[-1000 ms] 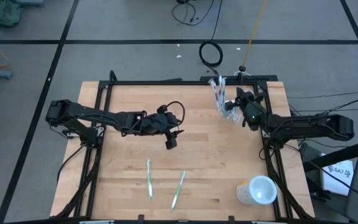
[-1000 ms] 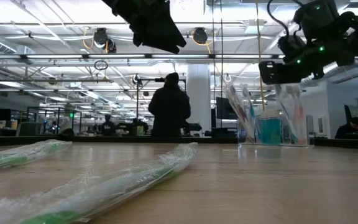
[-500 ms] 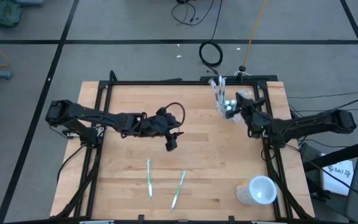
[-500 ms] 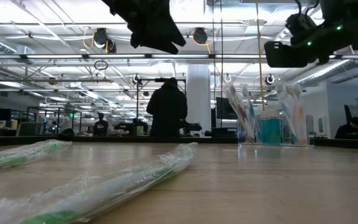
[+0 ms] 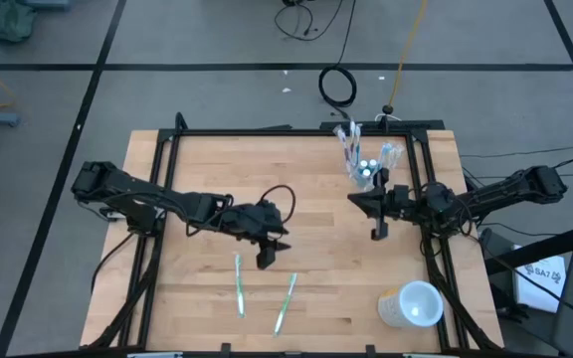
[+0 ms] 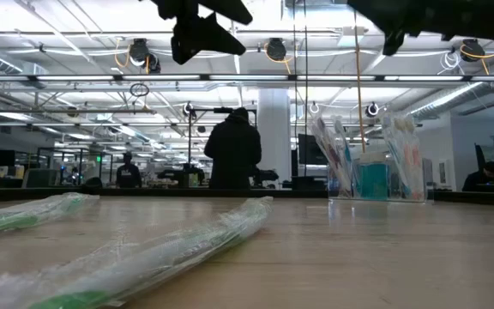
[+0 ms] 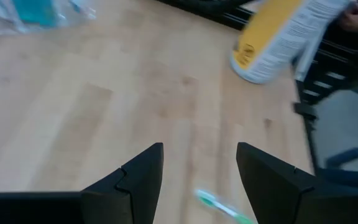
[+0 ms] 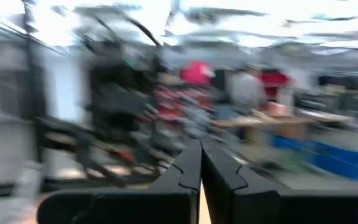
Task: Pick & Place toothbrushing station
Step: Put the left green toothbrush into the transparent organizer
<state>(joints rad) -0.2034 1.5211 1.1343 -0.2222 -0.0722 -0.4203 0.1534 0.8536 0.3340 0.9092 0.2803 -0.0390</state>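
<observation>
The left gripper (image 5: 267, 258) hangs open and empty above two wrapped green toothbrushes (image 5: 239, 285); the right gripper (image 5: 377, 230), clamped empty, hovers near the small clear plastic tumbler (image 5: 365, 170).

A pale wooden plank desk (image 5: 197, 189) framed by black rails is carrying a small clear plastic tumbler (image 5: 366, 169) packed with toothbrushes and tubes near its far right corner. Two plastic-wrapped green-and-white toothbrushes (image 5: 239, 285) are lying side by side near the front edge, and a larger white-and-yellow canister is standing at the front right corner.
</observation>
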